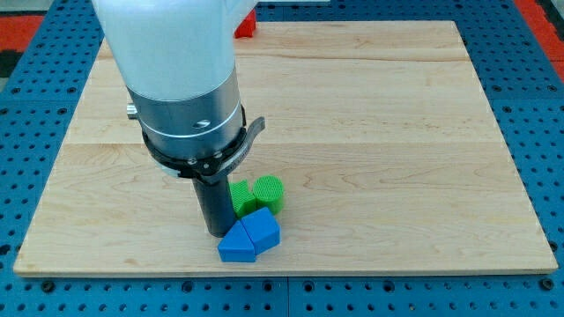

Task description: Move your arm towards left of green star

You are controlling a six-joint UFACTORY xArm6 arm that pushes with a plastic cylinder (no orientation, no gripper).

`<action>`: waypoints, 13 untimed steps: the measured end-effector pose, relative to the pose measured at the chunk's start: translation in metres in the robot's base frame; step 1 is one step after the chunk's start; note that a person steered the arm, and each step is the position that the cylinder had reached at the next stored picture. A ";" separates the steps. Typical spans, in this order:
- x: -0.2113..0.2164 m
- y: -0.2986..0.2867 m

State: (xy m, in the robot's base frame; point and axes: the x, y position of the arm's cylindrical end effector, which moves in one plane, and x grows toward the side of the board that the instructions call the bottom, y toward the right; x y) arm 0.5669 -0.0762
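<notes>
So my tip [217, 233] sat touching or just beside the green star [241, 199] on its view-left, low on the wooden board [397, 132]; no claw on this rig, just a bare rod. Green cylinder [269, 193] was just view-right of the star, blue blocks [248, 238] just below it, red block [246, 25] well above; best to hold or creep, avoiding nudging the star.

Green star [241, 196] lay flat on the board, low and left of centre in the view. Ribbed sides, bright green. Its left part was hidden behind the rod. It touched a second green block on its right and sat just above two blue blocks.
</notes>
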 end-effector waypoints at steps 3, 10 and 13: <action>-0.010 -0.106; -0.083 -0.138; -0.143 -0.010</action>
State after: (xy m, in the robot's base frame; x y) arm 0.4239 -0.0859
